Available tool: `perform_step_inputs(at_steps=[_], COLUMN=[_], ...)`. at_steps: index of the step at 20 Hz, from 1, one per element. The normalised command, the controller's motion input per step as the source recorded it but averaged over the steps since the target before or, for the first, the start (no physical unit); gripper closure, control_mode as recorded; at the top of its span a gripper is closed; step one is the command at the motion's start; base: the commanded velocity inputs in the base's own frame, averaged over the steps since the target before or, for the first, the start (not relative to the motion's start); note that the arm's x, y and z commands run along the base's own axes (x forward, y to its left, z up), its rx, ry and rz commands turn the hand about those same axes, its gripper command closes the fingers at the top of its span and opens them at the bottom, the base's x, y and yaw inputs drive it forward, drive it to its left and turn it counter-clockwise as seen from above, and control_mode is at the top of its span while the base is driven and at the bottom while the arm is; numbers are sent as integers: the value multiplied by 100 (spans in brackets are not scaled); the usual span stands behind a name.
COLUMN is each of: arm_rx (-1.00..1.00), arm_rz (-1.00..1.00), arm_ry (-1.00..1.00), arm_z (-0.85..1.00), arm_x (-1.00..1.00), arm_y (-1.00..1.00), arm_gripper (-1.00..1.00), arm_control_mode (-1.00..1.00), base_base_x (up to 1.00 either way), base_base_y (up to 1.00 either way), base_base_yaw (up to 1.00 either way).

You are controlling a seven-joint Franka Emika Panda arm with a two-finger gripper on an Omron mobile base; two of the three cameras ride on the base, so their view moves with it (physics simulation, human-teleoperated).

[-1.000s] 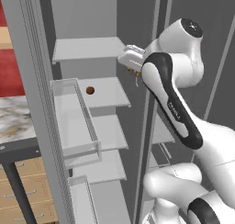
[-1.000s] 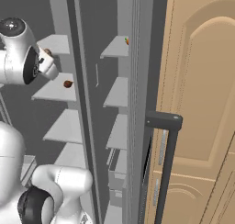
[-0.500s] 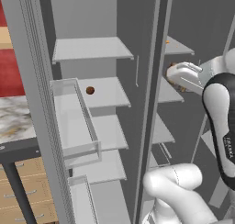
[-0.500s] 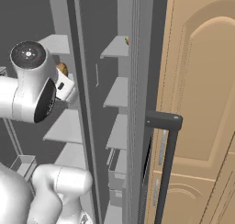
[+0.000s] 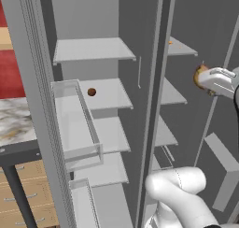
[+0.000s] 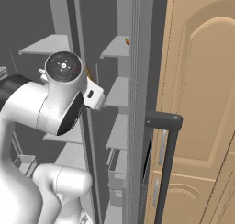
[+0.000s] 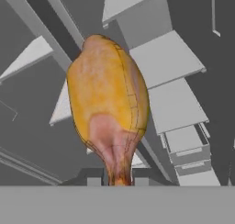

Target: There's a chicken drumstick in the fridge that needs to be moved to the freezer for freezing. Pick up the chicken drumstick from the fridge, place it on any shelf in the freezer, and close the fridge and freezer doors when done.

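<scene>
My gripper is shut on the chicken drumstick, held in the air in front of the freezer, level with its second shelf. In the hand view the golden drumstick stands large, pinched at its narrow end by the gripper. Behind it are the freezer's short shelves and low drawers. The highest shelf carries a small orange item. The fridge stands open to the left. From the right base view, the arm hides most of the drumstick.
A small dark red-brown ball lies on a broad fridge shelf. The open fridge door with clear bins stands at the left. The open freezer door with its dark handle is edge-on at the right, beside a wooden door.
The arm has swung right, out of the fridge and across the centre divider, carrying the drumstick to the front of the freezer. The gripper stayed shut throughout.
</scene>
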Motion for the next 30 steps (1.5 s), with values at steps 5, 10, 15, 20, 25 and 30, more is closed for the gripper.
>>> perform_step_inputs(at_steps=[5,10,15,20,25,30], arm_rx=[-1,0,0,0,0,0], arm_rz=[0,0,2,2,5,13], arm_ry=[-23,-33,-14,4,16,11], arm_z=[10,15,28,38,24,2], arm_x=[6,19,39,61,72,65], arm_y=[-22,-3,-14,0,-2,-12], arm_gripper=[100,100,100,100,100,100], arm_control_mode=[-100,-100,-100,-100,-100,-100], base_base_x=[0,0,0,0,0,0], base_base_y=[0,0,0,0,0,0], base_base_yaw=[0,0,0,0,0,0])
